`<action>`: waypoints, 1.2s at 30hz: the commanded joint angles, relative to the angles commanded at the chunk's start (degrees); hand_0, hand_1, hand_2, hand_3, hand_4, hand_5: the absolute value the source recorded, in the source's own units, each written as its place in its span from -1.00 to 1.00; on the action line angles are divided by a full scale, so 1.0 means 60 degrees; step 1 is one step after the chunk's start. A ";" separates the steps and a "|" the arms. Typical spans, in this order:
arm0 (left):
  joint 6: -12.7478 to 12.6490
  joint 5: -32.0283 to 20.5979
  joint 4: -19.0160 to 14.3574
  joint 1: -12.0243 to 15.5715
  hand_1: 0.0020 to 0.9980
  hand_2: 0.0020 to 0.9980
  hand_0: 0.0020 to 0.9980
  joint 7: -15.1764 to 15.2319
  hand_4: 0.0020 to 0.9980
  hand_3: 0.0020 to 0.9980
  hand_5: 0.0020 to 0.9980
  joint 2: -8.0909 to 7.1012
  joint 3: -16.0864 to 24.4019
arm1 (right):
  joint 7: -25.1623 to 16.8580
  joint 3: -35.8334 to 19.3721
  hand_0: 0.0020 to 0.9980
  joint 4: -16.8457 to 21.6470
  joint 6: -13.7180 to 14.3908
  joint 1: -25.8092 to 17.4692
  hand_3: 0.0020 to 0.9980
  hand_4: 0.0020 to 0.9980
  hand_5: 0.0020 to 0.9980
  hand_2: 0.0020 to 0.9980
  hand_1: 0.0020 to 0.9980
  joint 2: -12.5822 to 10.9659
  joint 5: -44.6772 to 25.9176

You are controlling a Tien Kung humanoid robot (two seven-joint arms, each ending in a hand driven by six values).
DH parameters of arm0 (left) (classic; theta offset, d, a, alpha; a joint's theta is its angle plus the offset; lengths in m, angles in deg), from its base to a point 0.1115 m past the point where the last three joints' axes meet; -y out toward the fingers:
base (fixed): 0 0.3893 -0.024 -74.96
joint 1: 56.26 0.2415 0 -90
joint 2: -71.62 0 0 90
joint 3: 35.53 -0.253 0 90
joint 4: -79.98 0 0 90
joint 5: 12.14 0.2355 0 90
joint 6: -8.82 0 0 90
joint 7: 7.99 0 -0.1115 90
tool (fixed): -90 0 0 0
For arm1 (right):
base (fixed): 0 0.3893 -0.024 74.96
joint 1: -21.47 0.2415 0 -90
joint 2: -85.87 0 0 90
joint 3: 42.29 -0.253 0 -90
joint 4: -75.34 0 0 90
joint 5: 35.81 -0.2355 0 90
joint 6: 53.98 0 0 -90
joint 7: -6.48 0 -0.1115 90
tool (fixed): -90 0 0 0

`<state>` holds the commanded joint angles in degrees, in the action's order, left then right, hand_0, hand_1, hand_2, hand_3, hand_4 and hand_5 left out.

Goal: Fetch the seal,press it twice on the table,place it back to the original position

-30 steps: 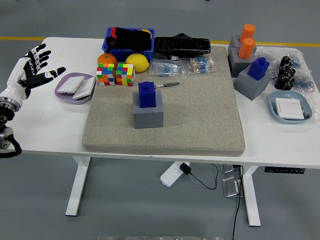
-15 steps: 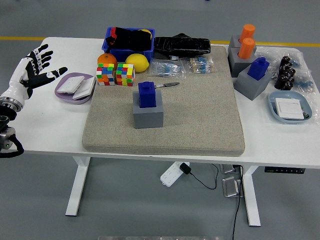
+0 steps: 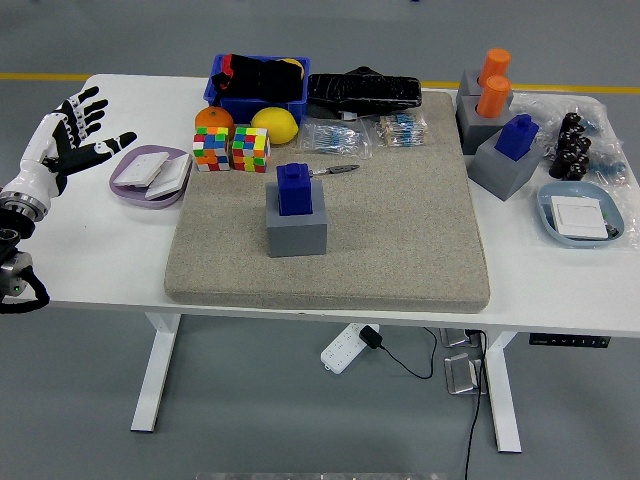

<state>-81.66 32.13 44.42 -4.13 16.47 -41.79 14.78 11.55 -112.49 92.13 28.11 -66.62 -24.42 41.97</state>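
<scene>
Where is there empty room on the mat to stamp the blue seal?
The mat is bare right of and in front of the blue seal on its grey block. It is crowded along the back by the cubes and bags.

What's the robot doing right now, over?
Left hand open at table's left edge. Blue seal untouched in grey holder on mat. Nothing blocks it.
</scene>
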 joint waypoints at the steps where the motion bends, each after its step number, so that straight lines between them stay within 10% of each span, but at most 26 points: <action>1: 0.0000 -0.0001 0.0000 -0.0001 0.84 0.79 0.77 -0.0001 1.00 0.87 -0.62 -0.0002 -0.0006 | -0.0001 -0.0001 0.58 0.0004 -0.0002 0.0002 0.41 0.74 0.22 0.41 0.41 0.0000 -0.0004; 36: 0.0010 -0.0063 -0.0054 -0.0037 0.83 0.78 0.76 -0.0022 1.00 0.87 -0.64 0.0018 -0.0061 | -0.0084 -0.0040 0.57 0.0011 0.0192 -0.0048 0.40 0.73 0.21 0.41 0.39 -0.0001 -0.0043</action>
<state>-81.60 31.75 44.09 -4.35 16.34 -41.68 14.42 11.05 -112.73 92.20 29.26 -66.90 -24.42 41.71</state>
